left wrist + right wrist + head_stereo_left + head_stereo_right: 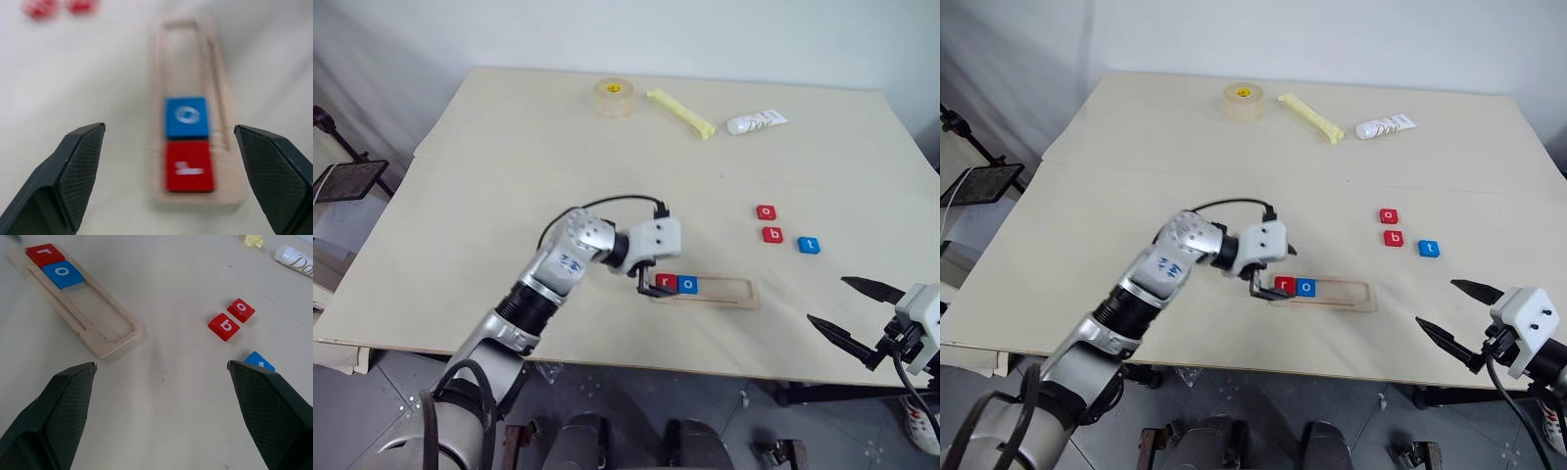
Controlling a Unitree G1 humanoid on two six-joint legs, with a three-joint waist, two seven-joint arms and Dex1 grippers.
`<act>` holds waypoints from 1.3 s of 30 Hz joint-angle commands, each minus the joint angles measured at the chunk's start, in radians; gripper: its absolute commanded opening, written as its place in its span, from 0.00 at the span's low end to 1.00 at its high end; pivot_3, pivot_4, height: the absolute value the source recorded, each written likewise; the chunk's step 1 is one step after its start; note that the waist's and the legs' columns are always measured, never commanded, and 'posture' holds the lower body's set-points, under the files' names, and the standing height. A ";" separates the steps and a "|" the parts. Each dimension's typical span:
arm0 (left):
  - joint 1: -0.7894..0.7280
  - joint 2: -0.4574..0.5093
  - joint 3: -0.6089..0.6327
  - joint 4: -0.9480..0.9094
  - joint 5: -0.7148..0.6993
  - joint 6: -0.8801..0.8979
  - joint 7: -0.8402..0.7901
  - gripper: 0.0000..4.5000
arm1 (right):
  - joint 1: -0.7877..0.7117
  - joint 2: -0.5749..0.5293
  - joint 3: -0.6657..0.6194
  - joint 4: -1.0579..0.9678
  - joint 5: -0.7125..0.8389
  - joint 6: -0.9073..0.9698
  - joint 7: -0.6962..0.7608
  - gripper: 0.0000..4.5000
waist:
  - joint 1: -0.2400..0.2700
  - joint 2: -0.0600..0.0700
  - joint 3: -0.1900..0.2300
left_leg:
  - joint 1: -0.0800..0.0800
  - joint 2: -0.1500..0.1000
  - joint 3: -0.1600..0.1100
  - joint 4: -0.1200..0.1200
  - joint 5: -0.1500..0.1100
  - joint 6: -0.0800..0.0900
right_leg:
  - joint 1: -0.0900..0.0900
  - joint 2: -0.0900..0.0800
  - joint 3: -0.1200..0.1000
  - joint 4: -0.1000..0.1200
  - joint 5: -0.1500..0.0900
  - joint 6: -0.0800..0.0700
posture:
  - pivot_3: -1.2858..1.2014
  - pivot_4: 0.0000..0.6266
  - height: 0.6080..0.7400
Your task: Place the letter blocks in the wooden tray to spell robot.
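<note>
Left tool (648,287): released, fingers spread wide, nothing between them; hangs just above the near-left end of the wooden tray (729,293), tips beside the red "r" block (667,284).

Right tool (1449,311): released, fingers wide, empty; held off the near right edge of the tabletop (509,176), well apart from the tray.

Tray contents: red "r" in the first slot at the left end, blue "o" block (688,285) touching it in the second. Three slots to the right are bare.

Step in hand, as I judge it: fetch the red "b" block (772,235) for the third slot. To do it well I should come down from above with fingers on two opposite edges, keep the letter upright as read from my side, and set it flush against the blue "o" without nudging the seated pair.

Loose stock, beyond the tray and to its right: red "b", with the red "o" block (766,211) just behind it, and the blue "t" block (809,245) just to the right of "b". All three lie nearer my right tool than my left.
</note>
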 commanded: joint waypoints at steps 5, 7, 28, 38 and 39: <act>-0.010 0.080 0.215 -0.014 -0.139 -0.088 0.040 1.00 | -0.045 0.001 -0.063 -0.024 0.022 0.077 -0.099 1.00 | -0.001 0.000 0.000 | 0.000 0.000 -0.001 0.000 0.000 0.000 | 0.000 0.000 0.000 0.000 0.000 0.000 | 0.52 0.24 1.00; -0.022 0.092 0.271 0.036 -0.171 -0.098 0.064 1.00 | -0.073 0.019 -0.045 -0.010 -0.005 0.079 -0.151 1.00 | -0.001 0.000 0.000 | 0.000 0.000 -0.001 0.000 0.000 0.000 | 0.000 0.000 0.000 0.000 0.000 0.000 | 0.52 0.24 1.00; 0.376 0.123 0.417 0.328 -0.411 -0.707 -0.304 1.00 | -0.329 -0.004 0.086 0.007 -0.010 0.437 -0.328 1.00 | -0.005 0.004 -0.001 | 0.001 -0.002 -0.003 -0.001 0.000 0.000 | -0.001 0.000 -0.001 0.003 0.000 0.000 | 0.52 0.24 1.00; 0.351 0.105 0.398 0.320 -0.426 -0.689 -0.349 1.00 | -0.294 -0.010 0.062 -0.056 0.004 0.483 -0.303 1.00 | -0.005 0.004 -0.001 | 0.001 -0.001 -0.002 0.000 0.000 0.000 | 0.000 0.000 0.000 0.003 0.000 0.000 | 0.52 0.24 1.00; 0.350 0.103 0.394 0.317 -0.425 -0.685 -0.347 1.00 | -0.289 -0.008 0.059 -0.062 0.006 0.486 -0.305 1.00 | -0.005 0.004 -0.001 | 0.001 -0.001 -0.002 0.000 0.000 0.000 | 0.000 0.000 0.000 0.003 0.000 0.000 | 0.52 0.24 1.00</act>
